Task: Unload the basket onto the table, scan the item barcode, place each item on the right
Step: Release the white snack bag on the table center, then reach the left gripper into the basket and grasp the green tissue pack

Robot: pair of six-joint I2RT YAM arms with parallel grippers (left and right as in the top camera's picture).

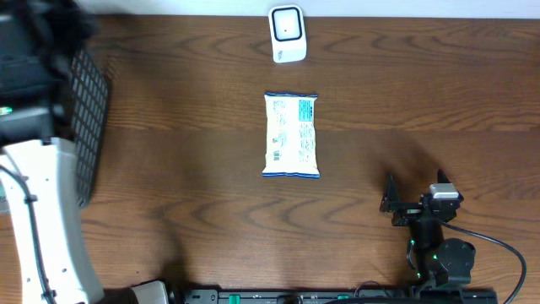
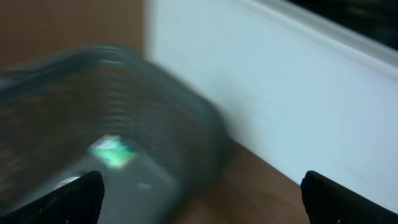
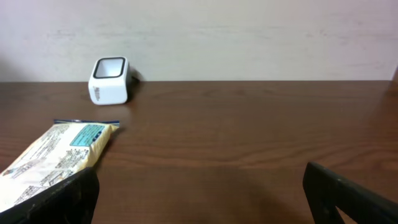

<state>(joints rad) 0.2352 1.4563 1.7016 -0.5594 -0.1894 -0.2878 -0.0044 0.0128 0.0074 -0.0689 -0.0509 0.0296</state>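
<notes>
Right gripper (image 3: 199,180): my jaws released, empty, near the tabletop's near edge. Left gripper (image 2: 199,186): released, empty, by the basket (image 2: 112,124) at the left edge. Snack packet (image 1: 292,135) lies flat mid-tabletop; scanner (image 1: 287,34) at far edge. Recommend pinching one long side, then presenting the print to the scanner window.

Dark wood-grain table (image 1: 169,169), glossy plastic-film packet (image 1: 292,135), smooth white plastic scanner (image 1: 287,34), black mesh basket (image 1: 89,110).
</notes>
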